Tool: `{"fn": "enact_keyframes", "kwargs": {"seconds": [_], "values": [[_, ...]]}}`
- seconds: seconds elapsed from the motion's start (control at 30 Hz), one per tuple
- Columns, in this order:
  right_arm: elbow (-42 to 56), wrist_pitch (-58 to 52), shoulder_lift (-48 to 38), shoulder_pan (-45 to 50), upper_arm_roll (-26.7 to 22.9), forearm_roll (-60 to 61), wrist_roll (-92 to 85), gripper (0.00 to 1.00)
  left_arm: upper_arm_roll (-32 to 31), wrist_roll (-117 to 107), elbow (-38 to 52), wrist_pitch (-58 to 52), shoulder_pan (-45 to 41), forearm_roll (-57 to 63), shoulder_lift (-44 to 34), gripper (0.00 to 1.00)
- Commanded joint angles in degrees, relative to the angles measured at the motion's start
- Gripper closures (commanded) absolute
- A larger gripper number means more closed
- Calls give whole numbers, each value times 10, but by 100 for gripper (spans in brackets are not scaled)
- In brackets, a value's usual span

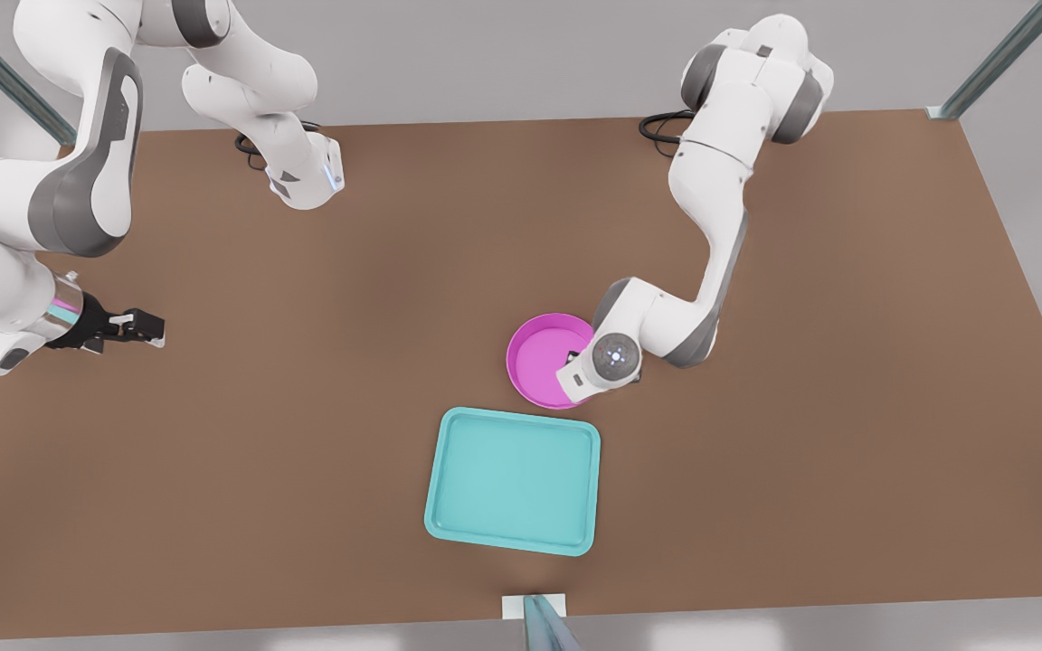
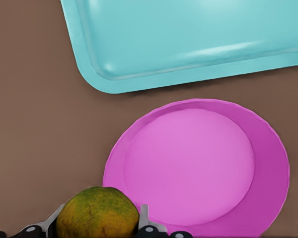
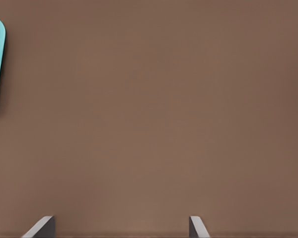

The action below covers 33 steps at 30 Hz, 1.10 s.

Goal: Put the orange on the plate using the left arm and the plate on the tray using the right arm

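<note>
Left wrist view: left end effector (image 2: 97, 229) grips orange (image 2: 97, 214) between fingers, at rim of pink plate (image 2: 268, 163). Plate sits on brown surface (image 1: 304, 434), just beside teal tray (image 1: 512, 479), not on it. Right end effector (image 1: 143, 327) waits at front view's left, fingers spread wide, holding nothing.

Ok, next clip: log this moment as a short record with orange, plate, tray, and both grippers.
orange: held between the left gripper's jaws, above the plate's edge
plate: on the table, bare, just beyond the tray and not on it
tray: on the table, nothing on it
left gripper: over the plate, shut on the orange
right gripper: waiting at the front view's left, jaws open, holding nothing
</note>
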Motion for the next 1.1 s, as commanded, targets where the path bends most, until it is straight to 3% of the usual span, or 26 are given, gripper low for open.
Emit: {"fn": "enact_keyframes", "kwargs": {"seconds": [0.0,0.07,0.1,0.2,0.27,0.3,0.37,0.4,0.47,0.53,0.57,0.63,0.77,0.9,1.07], "values": [[-2,-1,0,0,0,2,-3,0,-6,-253,1,-19,-4,-7,8,40],[-2,-1,0,0,0,2,-3,0,-20,-253,-2,-27,-4,-8,10,21],[-2,-1,0,0,0,2,-2,0,-25,-253,-5,-28,-4,-8,10,0],[-2,-1,1,0,0,2,1,0,-14,-243,1,-125,3,-6,-29,0],[-12,-3,2,3,0,2,0,0,92,-181,14,-202,29,-29,-155,0],[-13,-21,36,13,8,3,-4,0,149,-99,28,-230,30,-31,-182,0],[0,-19,142,89,21,83,2,0,225,33,81,-312,31,-30,-186,0],[2,4,167,94,22,135,-6,0,230,55,101,-347,51,-26,-183,0],[6,10,223,55,23,209,-97,0,214,54,138,-376,96,-23,-200,0],[-113,88,179,58,23,300,-76,0,44,90,32,-260,201,77,-298,0],[-218,198,130,80,38,331,-56,0,39,92,-14,-222,230,41,-337,0],[-283,326,130,170,38,437,22,0,41,92,-45,-217,230,49,-350,0],[-292,529,164,302,38,524,58,0,62,87,-29,-243,231,47,-333,0],[-251,613,207,374,39,540,156,0,82,96,-29,-244,231,45,-332,0],[-186,635,261,391,45,563,205,0,89,97,-29,-244,232,43,-326,0]]}}
